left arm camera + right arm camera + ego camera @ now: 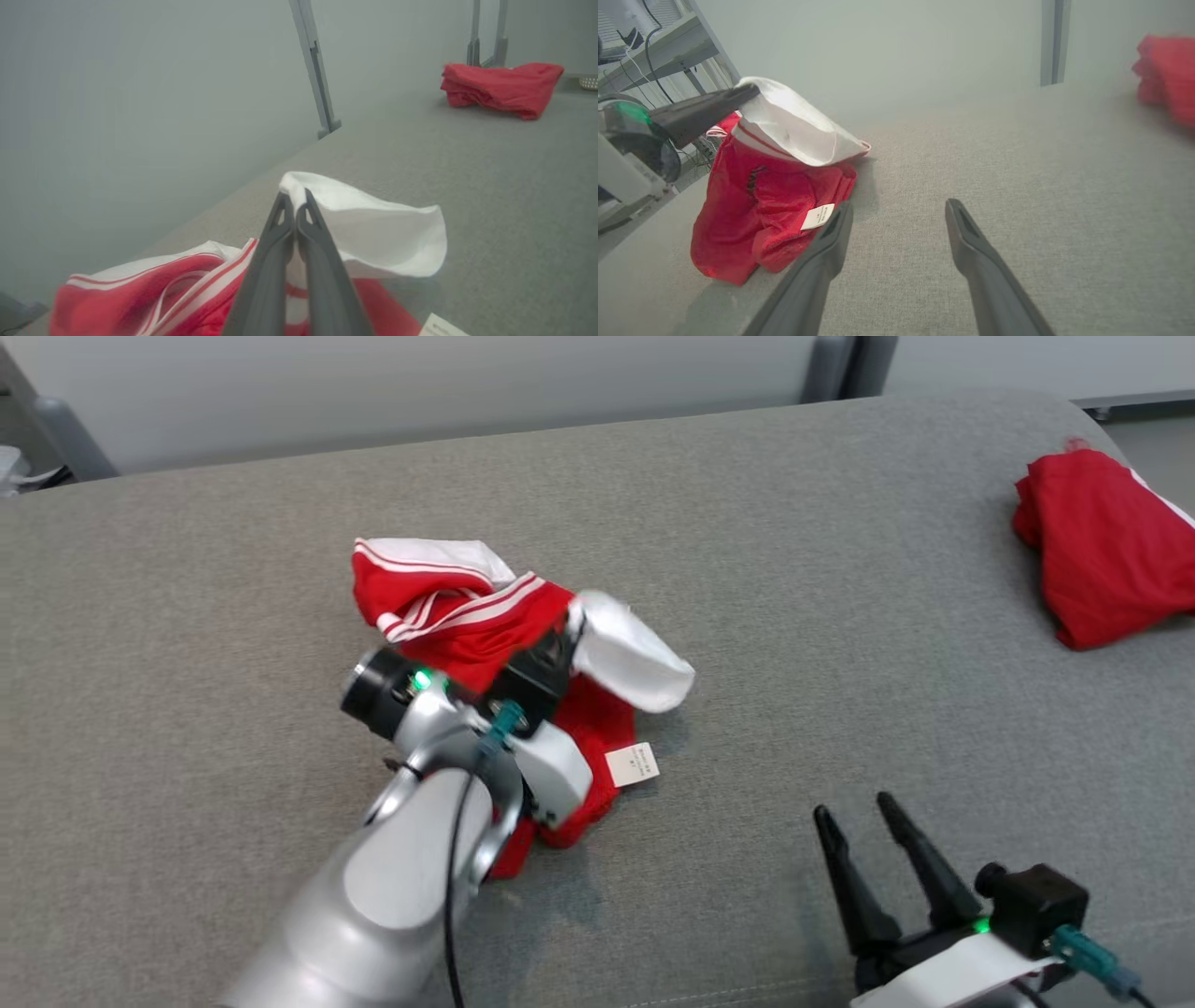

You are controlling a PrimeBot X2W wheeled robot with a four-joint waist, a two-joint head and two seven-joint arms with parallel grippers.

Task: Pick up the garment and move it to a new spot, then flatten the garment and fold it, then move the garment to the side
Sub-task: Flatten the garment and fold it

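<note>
Left fingers (271, 261) pinch the garment (471, 625) by its white fold; label (632, 765) print unreadable.

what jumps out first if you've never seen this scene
The crumpled red and white garment in the middle of the grey padded surface catches the eye first, with the left hand shut on its white part and holding that up off the rest. The right hand is open at the near right, holding nothing, and a second red garment lies at the far right edge.

White garment tag (632, 765), print illegible
</note>
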